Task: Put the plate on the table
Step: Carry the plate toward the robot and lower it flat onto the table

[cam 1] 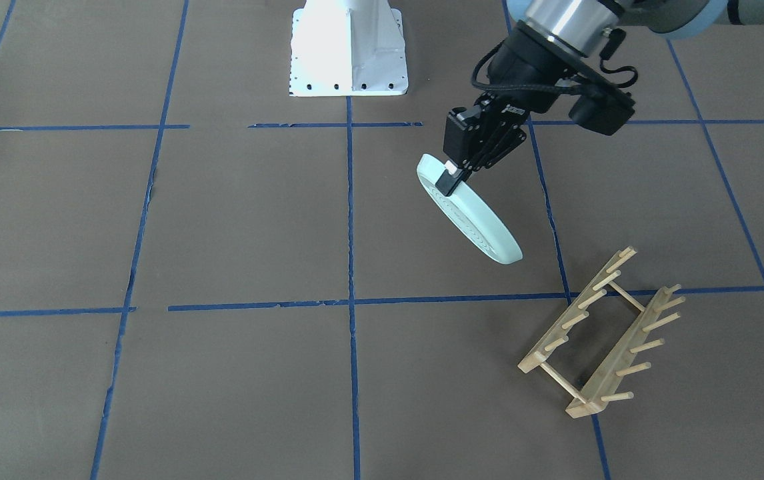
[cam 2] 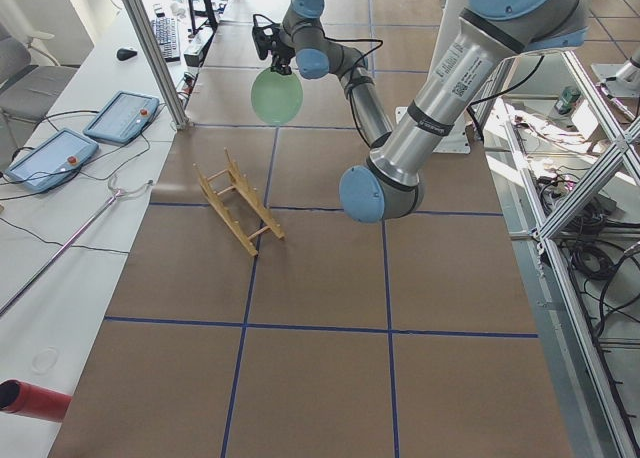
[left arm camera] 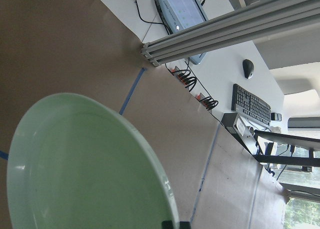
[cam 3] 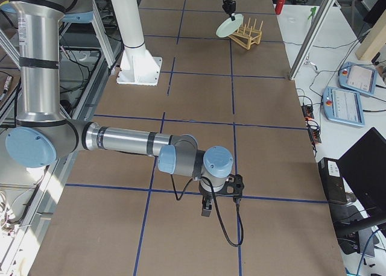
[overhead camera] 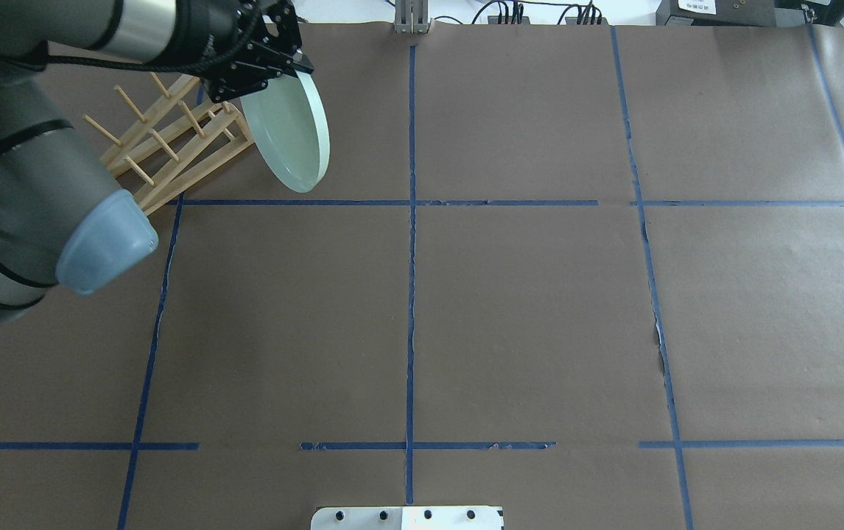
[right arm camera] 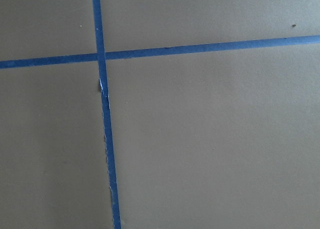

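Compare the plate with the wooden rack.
The plate is round and mint-green; the rack is a tan frame of pegs. The plate hangs tilted in the left gripper, off the table; the rack stands on it. Both are on the robot's left side.

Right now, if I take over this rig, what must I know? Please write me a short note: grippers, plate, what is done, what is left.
Left gripper: shut on the rim of the plate.
Right gripper: low over the table, far from the plate; open.
Plate: in the air, tilted on edge, beside the rack and not touching it. The rack holds nothing.
Done: plate gripped and held free of the rack.
Left: lower it, lay it flat on the table, release.
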You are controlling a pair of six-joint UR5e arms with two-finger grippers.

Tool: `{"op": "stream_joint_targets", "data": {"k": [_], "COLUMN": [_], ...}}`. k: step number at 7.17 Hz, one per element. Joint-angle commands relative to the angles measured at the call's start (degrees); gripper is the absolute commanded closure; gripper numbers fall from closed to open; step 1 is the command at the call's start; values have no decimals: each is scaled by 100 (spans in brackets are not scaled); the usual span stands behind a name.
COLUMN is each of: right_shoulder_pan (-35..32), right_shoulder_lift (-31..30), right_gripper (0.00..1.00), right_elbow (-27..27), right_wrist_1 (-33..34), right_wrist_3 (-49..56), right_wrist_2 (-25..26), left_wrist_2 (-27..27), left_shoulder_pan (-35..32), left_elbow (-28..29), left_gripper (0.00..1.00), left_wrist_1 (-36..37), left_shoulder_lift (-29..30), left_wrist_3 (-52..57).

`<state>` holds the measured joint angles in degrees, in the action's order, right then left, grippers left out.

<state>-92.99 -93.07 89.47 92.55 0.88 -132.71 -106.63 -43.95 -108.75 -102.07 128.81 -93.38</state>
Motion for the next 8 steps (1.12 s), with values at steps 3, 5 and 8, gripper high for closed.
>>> {"op": "stream_joint_targets", "data": {"k": [3,5,8], "right_shoulder_pan": [0,0,0], "right_shoulder_lift": [0,0,0], "right_gripper": [0,0,0], "right_elbow": [0,0,0], "right_wrist_1": [0,0,0], "right_wrist_3": [0,0,0], "right_wrist_2": [0,0,0], "left_wrist_2": [1548,1767,1945], "left_shoulder_pan": [1520,1766,1838], "left_elbow": [231,362,583], "left_gripper": [100,100,70], "left_wrist_1": [1941,2566,3026], "left_shoulder_lift": [171,197,479], "left_wrist_3": [2538,3490,4442]}}
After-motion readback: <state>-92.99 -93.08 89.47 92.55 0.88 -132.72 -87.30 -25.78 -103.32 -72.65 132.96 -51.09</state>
